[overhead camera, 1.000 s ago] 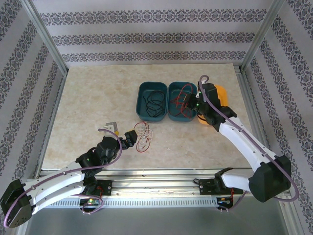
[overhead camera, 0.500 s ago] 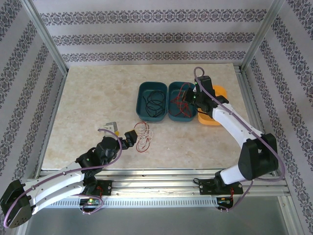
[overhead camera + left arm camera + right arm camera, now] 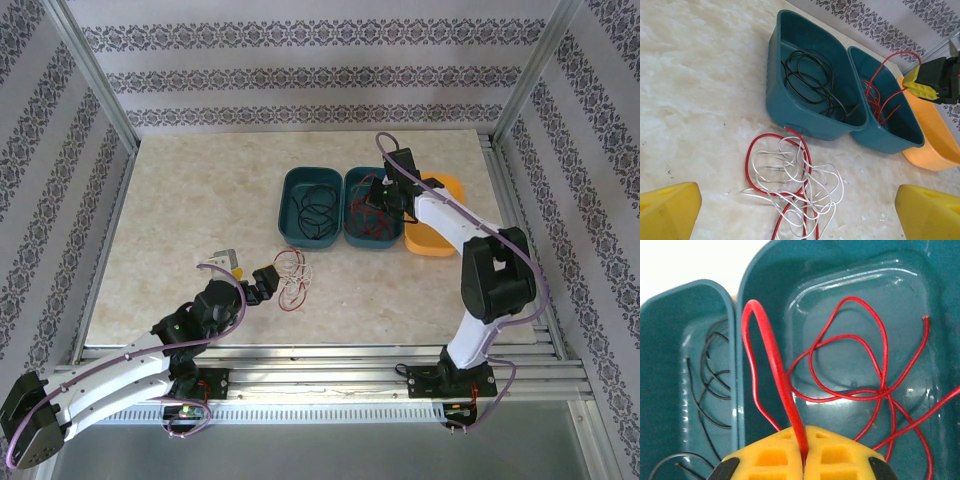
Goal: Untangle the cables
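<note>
left gripper: jaws spread wide, nothing in them, raised well over the table just left of the tangle; reads as parked ready to pin or pick the next strand
tangle: red and white cables looped through each other, lying flat on the table in front of the bins and between the left gripper's pads in the left wrist view; the white strands cross the red loop in several places, so this part of the task looks undone
left teal bin: holds one black cable in loose coils, lying on its own with no other colour mixed in; judged already sorted
right teal bin: touches the left teal bin side by side and holds a red cable in loose loops on its floor
right gripper: clenched on the red cable, one strand pinched between the yellow pads and arching up over the bin floor; held above the right teal bin, likely to drop the rest of the cable inside by colour
risk: the red loops overlap each other, so a lift could drag the whole coil out
orange bin: just right of the right teal bin, partly under the right arm; no cable seen in the part that shows, probably meant for white
</note>
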### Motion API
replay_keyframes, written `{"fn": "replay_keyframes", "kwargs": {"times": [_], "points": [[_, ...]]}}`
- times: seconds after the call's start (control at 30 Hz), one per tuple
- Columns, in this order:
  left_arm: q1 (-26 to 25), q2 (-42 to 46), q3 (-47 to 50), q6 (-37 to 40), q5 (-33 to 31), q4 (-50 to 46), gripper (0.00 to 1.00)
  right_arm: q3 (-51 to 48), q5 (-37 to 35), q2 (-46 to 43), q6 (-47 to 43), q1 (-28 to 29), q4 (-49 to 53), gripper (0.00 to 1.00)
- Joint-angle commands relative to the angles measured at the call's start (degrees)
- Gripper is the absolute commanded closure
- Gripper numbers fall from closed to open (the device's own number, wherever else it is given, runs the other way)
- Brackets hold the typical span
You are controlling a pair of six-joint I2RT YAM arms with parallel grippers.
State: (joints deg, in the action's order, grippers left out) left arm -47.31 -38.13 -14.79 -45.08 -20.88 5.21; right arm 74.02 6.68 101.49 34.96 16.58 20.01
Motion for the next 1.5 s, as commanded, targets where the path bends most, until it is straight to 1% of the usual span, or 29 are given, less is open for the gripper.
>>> {"fn": "replay_keyframes", "kwargs": {"times": [0.0,0.2,0.4,0.6,0.8,0.93,1.17,1.37,1.47], "points": [[-0.68,0.6,-0.5,-0.54,0.14,-1.51,0.01,2.79,-2.13,2.3,-2.4,-0.79,2.8,1.0],[-0.68,0.5,-0.77,-0.4,-0.02,-1.55,0.01,4.47,-3.07,5.18,-3.84,-1.8,5.57,1.0],[-0.68,0.42,-0.88,-0.4,-0.24,-1.87,0.01,4.38,-2.74,5.3,-4.68,-2.27,5.83,0.92],[-0.68,-0.19,-1.44,-0.55,-0.52,-2.52,0.01,4.38,-3.16,4.56,-5.69,-2.71,6.65,0.8],[-0.68,-1.12,-1.91,-0.62,-0.6,-2.68,0.01,3.43,-4.09,2.57,-6.47,-3.12,7.24,0.7],[-0.68,-1.7,-2.02,-0.89,-0.7,-2.99,0.01,1.66,-4.03,-0.18,-6.73,-3.23,6.9,0.68],[-0.68,-3.17,-3.27,-1.87,-1.23,-5.4,0.01,-3.47,-2.05,-7.72,-6.58,-2.76,4.79,0.67],[-0.68,-6.16,-4.28,-2.95,-1.14,-5.91,0.01,-8.86,-1.81,-15.81,-6.7,-0.06,3.81,0.65],[-0.68,-8.91,-5.49,-3.1,-0.25,-6.0,0.01,-12.04,-1.9,-19.84,-7.42,2.3,2.74,0.62]]}}
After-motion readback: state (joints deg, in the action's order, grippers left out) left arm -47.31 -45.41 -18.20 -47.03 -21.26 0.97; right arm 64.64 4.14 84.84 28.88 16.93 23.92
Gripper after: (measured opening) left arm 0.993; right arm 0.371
